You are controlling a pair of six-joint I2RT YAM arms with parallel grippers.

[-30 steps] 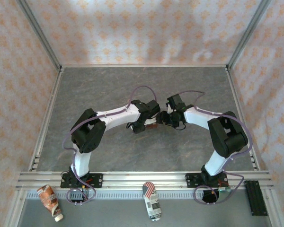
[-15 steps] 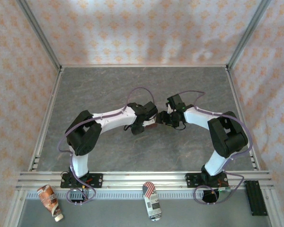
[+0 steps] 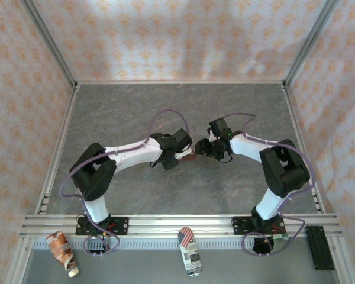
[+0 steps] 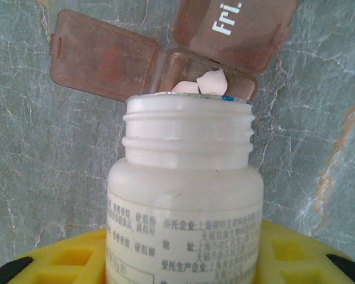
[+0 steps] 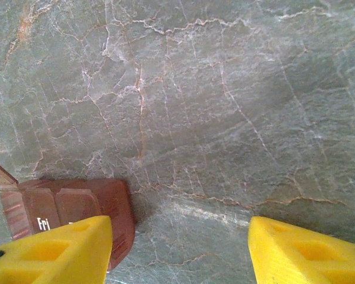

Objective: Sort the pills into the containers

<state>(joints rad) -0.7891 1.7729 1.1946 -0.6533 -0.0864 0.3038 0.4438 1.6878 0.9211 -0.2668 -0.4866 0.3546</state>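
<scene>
1. Left wrist view: left gripper (image 4: 183,263) clenches an uncapped white plastic bottle (image 4: 186,195), tipped over the open dark red-brown plastic compartment strip (image 4: 103,62) on the grey table (image 4: 41,177); small white pills (image 4: 210,81) in the open compartment.
2. This looks like the pouring step; next, turn the bottle upright and move it away.
3. Right gripper (image 5: 180,248) is released, the strip beside it.
4. Left arm's elbow (image 3: 96,171) has swung outward since earlier.
</scene>
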